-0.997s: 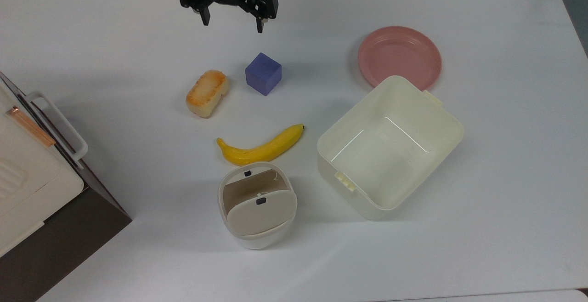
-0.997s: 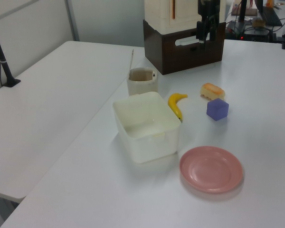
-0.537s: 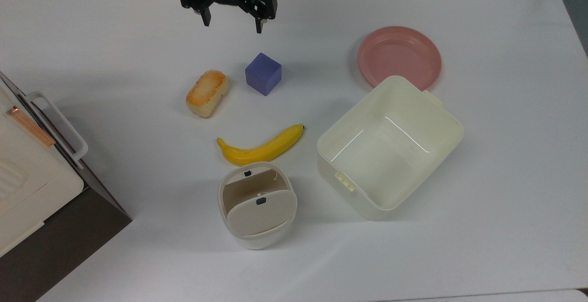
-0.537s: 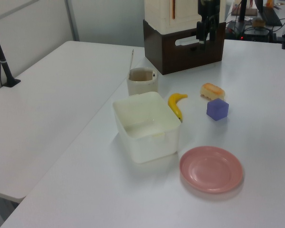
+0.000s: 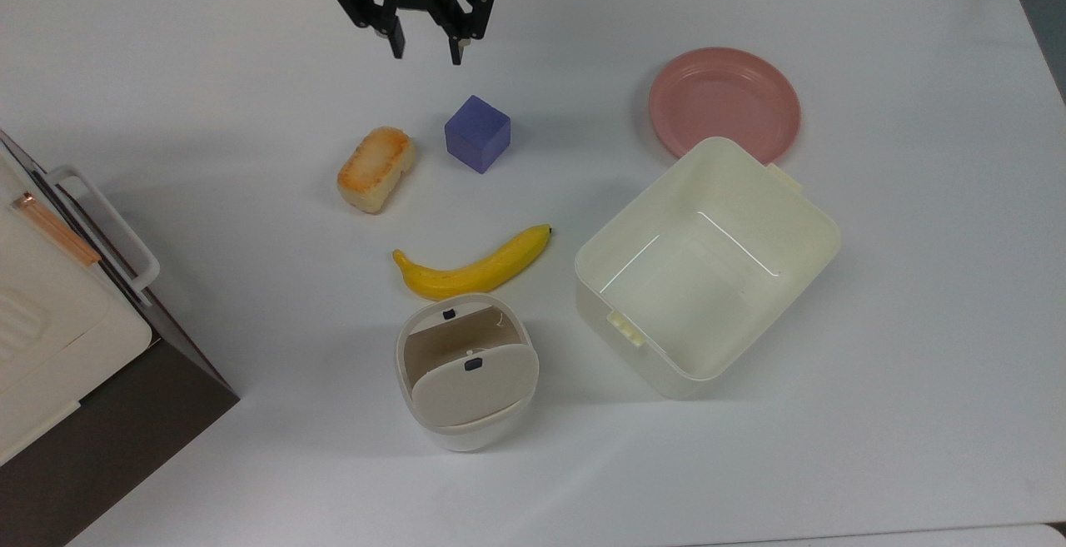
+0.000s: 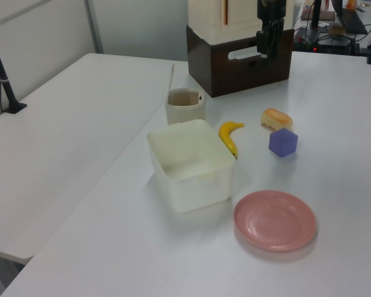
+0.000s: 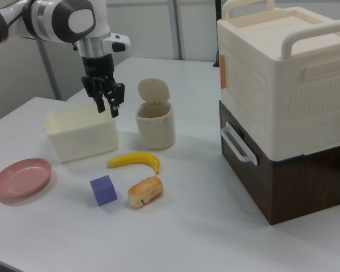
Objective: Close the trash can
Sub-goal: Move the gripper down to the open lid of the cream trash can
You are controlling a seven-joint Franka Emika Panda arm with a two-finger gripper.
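The gripper (image 5: 424,46) is hanging empty at the top view's upper middle, fingers slightly parted. The trash can (image 5: 466,380) is standing lower centre on the table (image 5: 916,364), lid (image 7: 153,90) raised.

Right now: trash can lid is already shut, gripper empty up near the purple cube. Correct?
Not quite. The trash can is open: the right view shows its flap lid standing upright above the rim, and the top view shows the bin's inside. The rest holds: the gripper is empty, with its fingers apart, above the table near the purple cube.
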